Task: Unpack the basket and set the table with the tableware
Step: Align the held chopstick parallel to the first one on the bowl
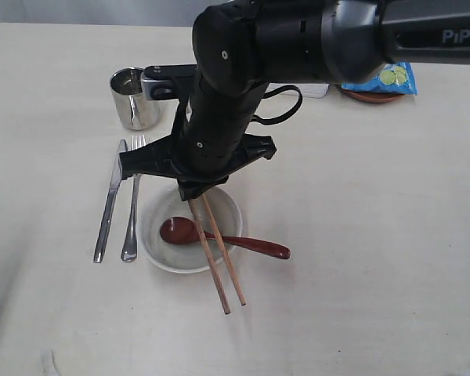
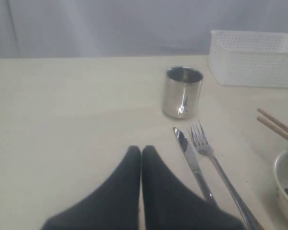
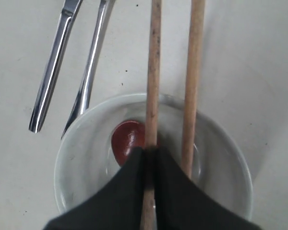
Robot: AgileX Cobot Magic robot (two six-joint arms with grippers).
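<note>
My right gripper (image 1: 196, 190) hangs over the off-white bowl (image 1: 160, 244), shut on the wooden chopsticks (image 1: 223, 270). In the right wrist view one chopstick (image 3: 153, 72) is pinched between the fingertips of the right gripper (image 3: 150, 149), and the other stick (image 3: 194, 72) runs beside one finger. They slant out across the bowl's (image 3: 230, 143) rim towards the table. A red-brown spoon (image 1: 235, 241) rests in the bowl. The knife (image 1: 110, 200), fork (image 1: 131, 205) and steel cup (image 1: 133, 98) sit to the bowl's left. My left gripper (image 2: 141, 149) is shut and empty, well above the table (image 2: 62, 105), with the knife (image 2: 192, 160) some way ahead.
The white basket (image 2: 254, 60) stands beyond the cup (image 2: 183, 93); the right arm hides most of it in the exterior view. A blue chips packet (image 1: 384, 78) lies on the brown plate (image 1: 372, 97) at the back right.
</note>
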